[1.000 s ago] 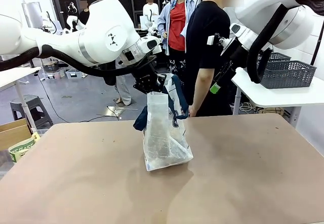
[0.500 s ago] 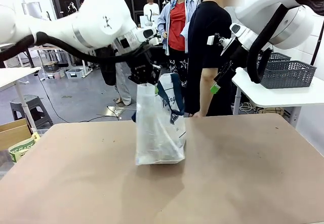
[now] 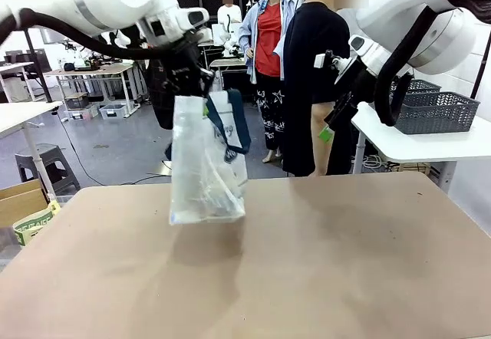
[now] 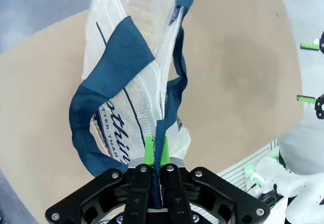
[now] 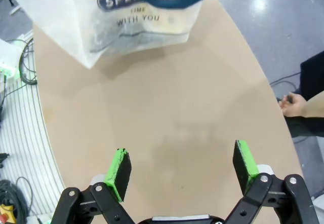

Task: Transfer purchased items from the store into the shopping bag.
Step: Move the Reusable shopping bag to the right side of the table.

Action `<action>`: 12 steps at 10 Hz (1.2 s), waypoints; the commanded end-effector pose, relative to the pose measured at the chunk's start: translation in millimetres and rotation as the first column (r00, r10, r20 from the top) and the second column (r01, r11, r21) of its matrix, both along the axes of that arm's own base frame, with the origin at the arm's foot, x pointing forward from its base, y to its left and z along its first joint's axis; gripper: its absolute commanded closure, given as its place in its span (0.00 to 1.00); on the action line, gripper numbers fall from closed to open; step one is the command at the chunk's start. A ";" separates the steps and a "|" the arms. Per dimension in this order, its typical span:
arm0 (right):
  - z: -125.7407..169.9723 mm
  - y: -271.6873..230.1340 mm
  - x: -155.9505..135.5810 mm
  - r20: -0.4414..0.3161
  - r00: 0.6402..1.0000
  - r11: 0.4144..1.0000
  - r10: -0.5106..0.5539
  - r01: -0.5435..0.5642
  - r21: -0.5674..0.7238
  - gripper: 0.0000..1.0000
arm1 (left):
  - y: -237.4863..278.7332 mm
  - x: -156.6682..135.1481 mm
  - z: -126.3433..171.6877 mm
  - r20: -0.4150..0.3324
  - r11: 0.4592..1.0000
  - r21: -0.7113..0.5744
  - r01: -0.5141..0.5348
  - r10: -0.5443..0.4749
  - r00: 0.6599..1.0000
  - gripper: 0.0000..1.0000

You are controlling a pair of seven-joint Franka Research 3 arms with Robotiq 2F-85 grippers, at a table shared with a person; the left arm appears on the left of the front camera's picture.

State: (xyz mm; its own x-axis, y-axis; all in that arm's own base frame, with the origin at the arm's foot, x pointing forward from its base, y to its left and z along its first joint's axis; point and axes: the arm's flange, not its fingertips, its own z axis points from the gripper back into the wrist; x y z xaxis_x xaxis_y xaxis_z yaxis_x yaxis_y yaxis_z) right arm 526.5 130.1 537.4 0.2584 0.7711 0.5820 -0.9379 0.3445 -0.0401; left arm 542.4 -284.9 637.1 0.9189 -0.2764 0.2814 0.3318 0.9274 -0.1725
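Front view: left tool (image 3: 193,78) clamped on navy strap handle (image 3: 238,116) of tall translucent whitish plastic shopping bag (image 3: 205,162), bag hanging above tan desk (image 3: 307,262), left of centre. Right tool (image 3: 331,128) raised near person in black. Dark grey lattice-mesh plastic basket (image 3: 437,111) on white side table at right.

Left wrist view: tool (image 4: 154,155) pinches strap, bag (image 4: 131,57) dangling below.

Right wrist view: tool (image 5: 182,165) jaws wide apart, empty, over desk; bag (image 5: 116,16) at top; person's hand (image 5: 293,105) at desk edge.

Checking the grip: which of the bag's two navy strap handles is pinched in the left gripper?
The taut navy strap handle running into the shut left gripper; the other navy strap hangs in a slack loop.
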 end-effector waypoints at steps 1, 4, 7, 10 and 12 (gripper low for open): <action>-0.4 0.6 0.2 0.013 1.000 1.000 -0.005 0.006 -0.016 0.00 | 39.9 -25.1 16.6 0.095 0.999 0.021 -0.029 0.027 0.995 1.00; -0.4 0.6 0.2 0.013 1.000 1.000 -0.005 0.006 -0.016 0.00 | 117.2 -59.0 24.0 0.251 0.985 0.096 -0.146 0.118 0.961 1.00; -0.4 0.6 0.2 0.013 1.000 1.000 -0.005 0.006 -0.016 0.00 | 194.1 -88.6 20.4 0.300 0.974 0.106 -0.202 0.163 0.940 1.00; -0.4 0.6 0.2 0.013 1.000 1.000 -0.005 0.006 -0.016 0.00 | 228.7 -94.1 14.0 0.202 0.956 0.058 -0.288 0.271 0.941 1.00; -0.4 0.6 0.2 0.013 1.000 1.000 -0.005 0.006 -0.016 0.00 | 220.9 -91.9 11.2 0.245 0.964 0.112 -0.239 0.207 0.947 1.00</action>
State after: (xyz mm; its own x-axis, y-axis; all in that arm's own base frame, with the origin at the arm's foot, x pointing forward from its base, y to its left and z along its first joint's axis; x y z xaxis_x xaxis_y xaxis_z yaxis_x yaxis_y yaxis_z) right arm 526.5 129.9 537.9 0.2581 0.7710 0.5821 -0.9377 0.3450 -0.0412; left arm 449.6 -56.0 636.1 0.8967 -0.1032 0.4304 0.1115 0.9937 0.0058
